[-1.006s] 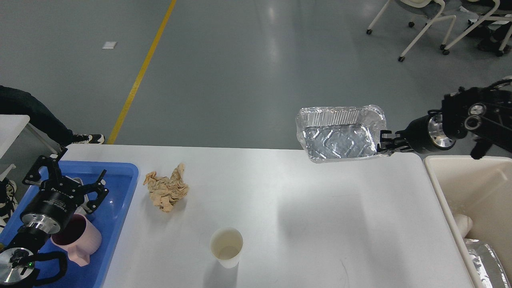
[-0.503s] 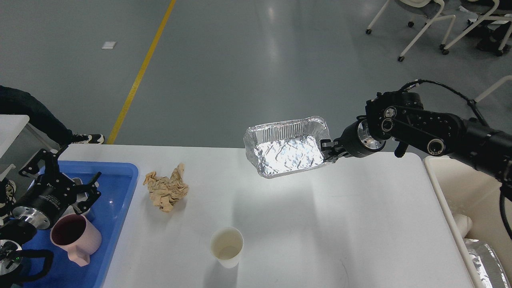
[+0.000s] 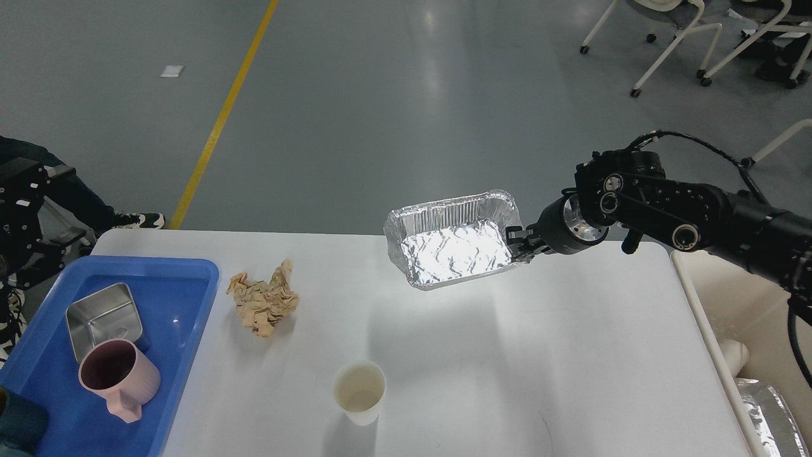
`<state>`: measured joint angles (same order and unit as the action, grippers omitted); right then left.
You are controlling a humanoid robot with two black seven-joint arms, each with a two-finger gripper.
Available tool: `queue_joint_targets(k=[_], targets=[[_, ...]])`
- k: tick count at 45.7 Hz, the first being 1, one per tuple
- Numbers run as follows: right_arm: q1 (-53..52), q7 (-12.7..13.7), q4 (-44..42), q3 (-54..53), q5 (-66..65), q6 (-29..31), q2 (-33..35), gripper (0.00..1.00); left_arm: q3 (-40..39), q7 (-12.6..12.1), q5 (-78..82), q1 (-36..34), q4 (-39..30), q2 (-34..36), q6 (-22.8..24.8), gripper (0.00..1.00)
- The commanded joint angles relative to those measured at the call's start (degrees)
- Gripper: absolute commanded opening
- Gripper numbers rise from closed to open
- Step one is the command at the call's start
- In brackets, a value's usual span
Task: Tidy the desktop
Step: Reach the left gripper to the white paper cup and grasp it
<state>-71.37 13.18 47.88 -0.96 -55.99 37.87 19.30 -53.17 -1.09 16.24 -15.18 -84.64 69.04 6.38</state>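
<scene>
The desktop (image 3: pixel 507 355) is a wide white tabletop. My right gripper (image 3: pixel 517 244) is shut on the right rim of an empty foil tray (image 3: pixel 453 251) and holds it tilted in the air above the table's far edge, near the middle. A crumpled brown paper (image 3: pixel 263 301) lies at the left on the desktop. A white paper cup (image 3: pixel 360 391) stands upright near the front. My left arm (image 3: pixel 25 216) shows at the far left edge, beyond the blue tray; its fingers cannot be told apart.
A blue tray (image 3: pixel 184 304) at the left holds a pink mug (image 3: pixel 117 381) and a small steel container (image 3: pixel 104 317). A cream bin (image 3: pixel 710 304) stands off the right edge with foil (image 3: pixel 771 419) inside. Chairs stand far back right.
My right gripper has carried the foil tray left a little, to the middle of the far edge. My left arm has pulled back out of the blue tray, uncovering the steel container.
</scene>
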Motion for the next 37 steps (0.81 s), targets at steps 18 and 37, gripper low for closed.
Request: queue_joint_targets(k=[18,37], targets=[[0.00,0.00,-0.16,0.09,-0.26,-0.26,-0.32,0.00,7.38,4.25,31.13,1.64,-11.43,16.56,3.64,0.97],[0.88,0.00,-0.16,0.00,-0.35,-0.52,-0.32,0.00,10.90,2.76,33.94,2.00,-13.98,10.25,5.66,0.97]])
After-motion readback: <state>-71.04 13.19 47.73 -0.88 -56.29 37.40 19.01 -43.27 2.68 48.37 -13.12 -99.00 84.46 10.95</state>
